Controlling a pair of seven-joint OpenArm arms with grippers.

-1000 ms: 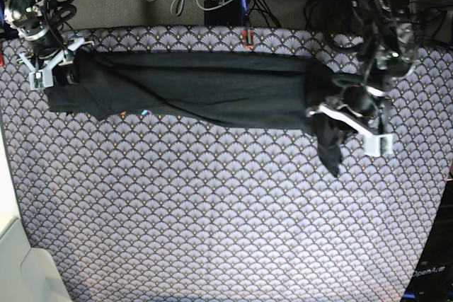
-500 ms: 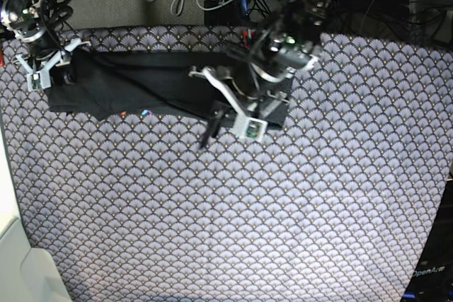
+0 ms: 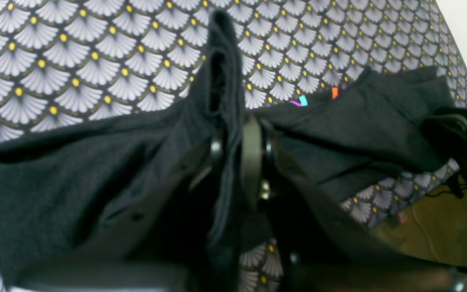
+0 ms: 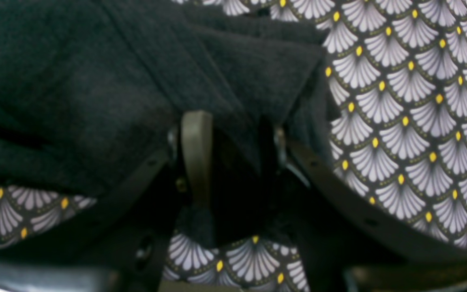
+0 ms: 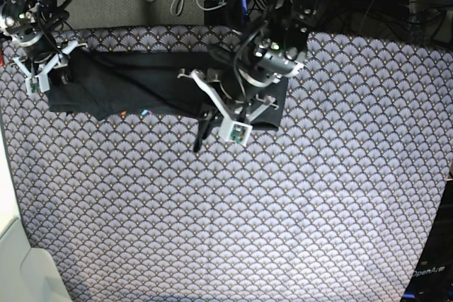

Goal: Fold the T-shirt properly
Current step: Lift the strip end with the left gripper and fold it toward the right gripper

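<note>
Lying across the far part of the patterned cloth (image 5: 233, 217), the T-shirt (image 5: 141, 86) forms a long dark band, with a small coloured print (image 5: 145, 112) peeking out at its near edge. Taking the T-shirt as the landmark: the left gripper (image 5: 216, 114) sits over its middle, its jaws pressed together on a bunched fold of the black fabric. A narrow tail of that fabric hangs from the jaws toward the near side, over the cloth. In the left wrist view the pinched ridge of fabric runs up between the closed fingers (image 3: 251, 158), and the coloured print (image 3: 303, 100) shows just beyond, at the shirt's edge.

At the T-shirt's end on the base view's left, the right gripper (image 5: 39, 68) is over the corner of the fabric. In the right wrist view its fingers (image 4: 196, 150) stand partly apart with dark fabric visible between them; the jaws are open above that corner of the shirt. Patterned cloth shows beside and under the fabric there.
</note>
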